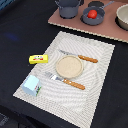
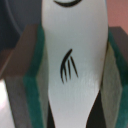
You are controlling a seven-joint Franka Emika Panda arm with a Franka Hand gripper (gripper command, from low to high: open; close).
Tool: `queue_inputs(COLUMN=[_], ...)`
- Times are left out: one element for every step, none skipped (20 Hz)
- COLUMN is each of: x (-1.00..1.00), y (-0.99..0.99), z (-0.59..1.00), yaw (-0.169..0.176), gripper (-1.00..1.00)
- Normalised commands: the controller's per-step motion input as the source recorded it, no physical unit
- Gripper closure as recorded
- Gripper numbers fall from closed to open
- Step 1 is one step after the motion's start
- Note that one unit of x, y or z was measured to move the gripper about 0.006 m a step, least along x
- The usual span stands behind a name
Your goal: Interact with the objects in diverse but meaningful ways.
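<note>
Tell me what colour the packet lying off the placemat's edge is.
Yellow, with a small red mark on its face. The flat packet shows best in the exterior view.

text: none legible | yellow packet [image 1: 38,59]: print too blurred to read | white toy fish: black fork-like mark

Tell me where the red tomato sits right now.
In the exterior view, the red tomato lies in the dark frying pan on the brown board, near the top, toward that view's right.

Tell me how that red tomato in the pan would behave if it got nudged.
The red tomato looks round, so it would probably roll. The dark pan has a raised rim, likely keeping it inside. It looks toy-sized, probably light.
</note>
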Motion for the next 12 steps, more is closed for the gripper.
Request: queue_inputs(x=[-0.93,-0.92,-0.83,-0.7,-0.57,-0.49,-0.41,-0.3,-0.33,-0.35,-0.26,-0.26], y=[0.0,0.0,0.0,0.01,0.05,0.06,0.12,0.17,0.16,0.13,0.2,0.21], z=[-0.41,-0.36,-0.25,-0.12,0.0,0.02,0.15,0.25,0.28,0.32,0.39,0.47], yaw=[-0.032,-0.032,-0.027,-0.017,-0.029,-0.039,-0.057,-0.058,-0.06,-0.064,-0.064,-0.068], gripper=[1.0,1.0,1.0,1.0,1.0,-1.0,-1.0,-1.0,-1.0,-1.0,-1.0,-1.0])
